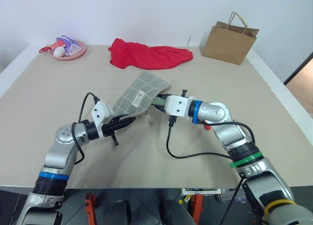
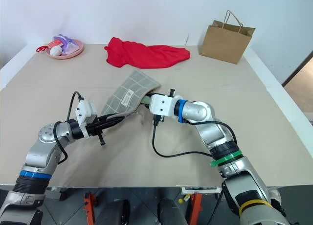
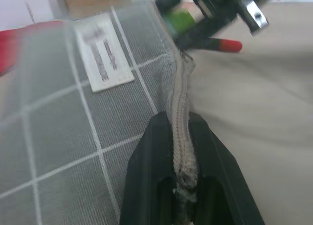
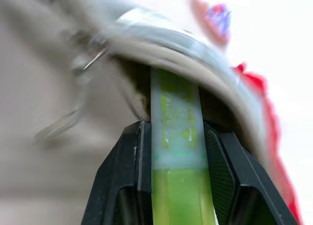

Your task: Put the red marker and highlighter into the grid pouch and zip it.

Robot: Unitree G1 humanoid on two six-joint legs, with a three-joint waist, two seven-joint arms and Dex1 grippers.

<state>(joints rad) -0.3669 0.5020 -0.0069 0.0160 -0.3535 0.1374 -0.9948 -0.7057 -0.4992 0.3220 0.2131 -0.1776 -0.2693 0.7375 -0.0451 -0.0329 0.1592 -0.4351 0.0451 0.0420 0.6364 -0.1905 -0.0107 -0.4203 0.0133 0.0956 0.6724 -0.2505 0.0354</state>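
1. The grid pouch is in the middle of the worktop, its long axis on a diagonal: one end points toward the far edge, the other comes down toward the near left corner.
2. The left end effector is shut on the pouch's zipper edge at the nearer end. In the left wrist view the pale zipper tape runs straight out between its two black fingers.
3. The pouch's small white label patch faces up, on the grey side next to the zipper.
4. The right end effector is closed narrow on the highlighter, holding it by the lime-green barrel.
5. The highlighter's long axis lies along that end effector, roughly level, pointing across toward the left edge of the worktop. Its paler cap end leads and sits just inside the dark mouth of the pouch.
6. The red marker lies on the bare worktop well to the right of the pouch's open end, near the right end effector, red cap end away from the pouch.
7. Whether anything else is in the pouch I can't tell.
8. Along the far edge: a pink plate holding small items at the far left corner, a crumpled red cloth in the middle, and a brown paper bag upright toward the far right corner.
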